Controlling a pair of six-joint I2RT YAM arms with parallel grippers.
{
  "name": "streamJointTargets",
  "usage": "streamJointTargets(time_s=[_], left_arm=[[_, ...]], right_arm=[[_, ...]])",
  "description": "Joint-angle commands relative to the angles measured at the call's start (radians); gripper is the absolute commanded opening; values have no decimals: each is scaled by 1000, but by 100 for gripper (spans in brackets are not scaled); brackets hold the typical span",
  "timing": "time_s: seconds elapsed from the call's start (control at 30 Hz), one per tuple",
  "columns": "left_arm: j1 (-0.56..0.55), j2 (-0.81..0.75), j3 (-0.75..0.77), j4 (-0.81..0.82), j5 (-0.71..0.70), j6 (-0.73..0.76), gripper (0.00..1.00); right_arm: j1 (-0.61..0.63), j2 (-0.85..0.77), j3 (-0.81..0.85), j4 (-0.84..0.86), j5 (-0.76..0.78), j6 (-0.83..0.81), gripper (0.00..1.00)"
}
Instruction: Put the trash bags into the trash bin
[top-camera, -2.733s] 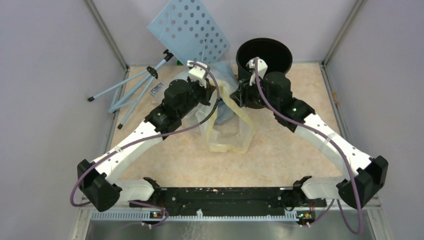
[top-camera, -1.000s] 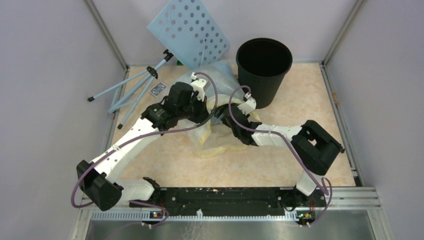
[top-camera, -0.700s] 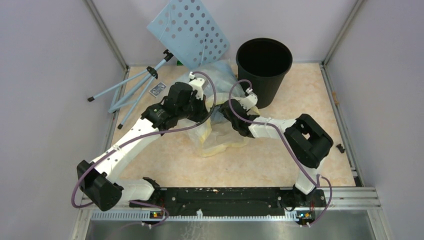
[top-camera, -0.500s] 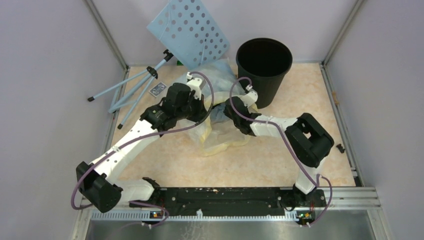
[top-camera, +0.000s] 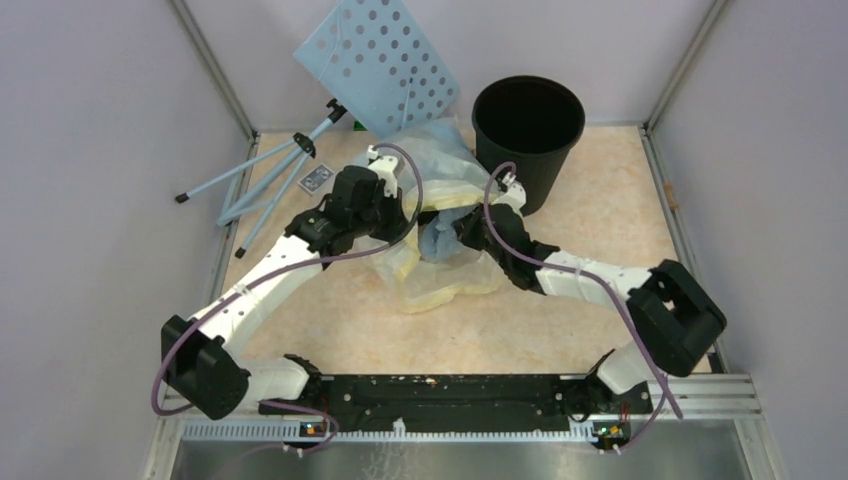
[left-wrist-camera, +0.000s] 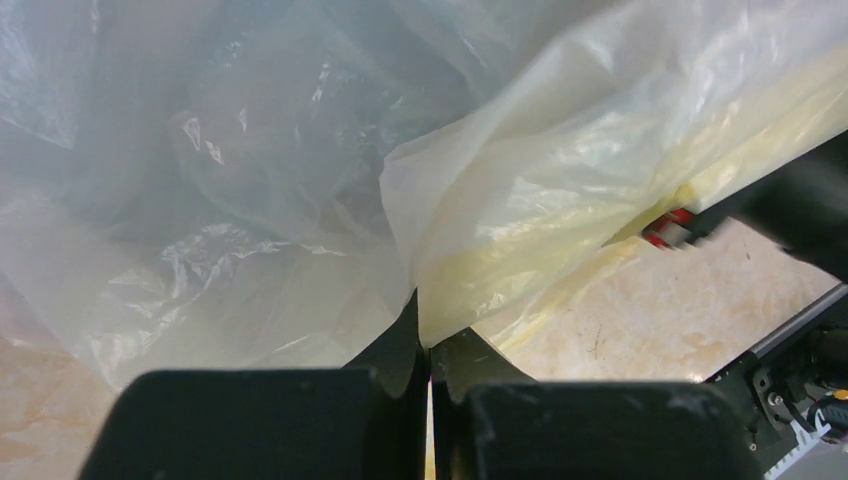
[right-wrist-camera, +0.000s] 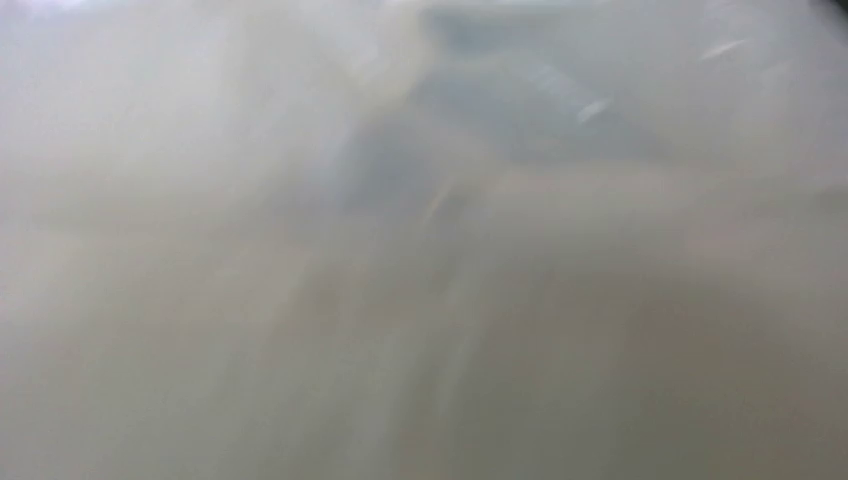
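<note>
The black trash bin (top-camera: 528, 128) stands upright at the back right, and no bag shows inside it. A yellowish clear sack (top-camera: 445, 275) lies crumpled at mid-table. A crumpled light-blue trash bag (top-camera: 438, 238) shows through the sack's opening. My left gripper (top-camera: 402, 216) is shut on the sack's edge (left-wrist-camera: 470, 260), and its fingertips (left-wrist-camera: 405, 340) pinch the film. My right gripper (top-camera: 460, 238) is pushed into the sack next to the blue bag, left of the bin. Film blurs the whole right wrist view, with a bluish patch (right-wrist-camera: 480, 110) at the top, and the fingers are hidden.
A pale-blue perforated panel (top-camera: 380, 60) leans at the back, touching the sack's far side. A pale-blue tripod (top-camera: 270, 175) and a small card (top-camera: 315, 178) lie at the back left. Enclosure walls and posts ring the table.
My right arm left the bin, came down to the sack and pushed in, its elbow swinging in to the left. My left gripper kept the sack's edge and shifted down and toward the front.
</note>
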Motion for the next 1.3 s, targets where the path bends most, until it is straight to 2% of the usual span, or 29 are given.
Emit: streamJointTargets(time_s=[0.0,0.23,0.33,0.47,0.67,0.8,0.97,1.1,1.27], left_arm=[[12,36,-48,112,7,-28,0],[30,132,-19,145,8,-33,0],[32,169,-24,161,25,-35,0],[35,217,-44,162,32,-23,0],[35,221,-121,130,28,-24,0],[34,165,-181,144,70,-66,0],[34,112,-202,135,52,-72,0],[35,90,-219,90,-2,-62,0],[36,50,-267,89,-62,-81,0]], right_arm=[[8,-173,-50,92,-238,-218,0],[1,-430,-130,1,-517,-353,0],[0,-510,-121,-104,-557,-397,0],[-5,-600,-81,-286,-483,-426,0],[-5,-730,-2,-548,-237,-450,0],[-5,-731,101,-673,-213,-466,0],[-5,-799,111,-706,-197,-426,0],[-6,-910,26,-684,-173,-419,0],[-4,-973,-71,-619,-308,-422,0]])
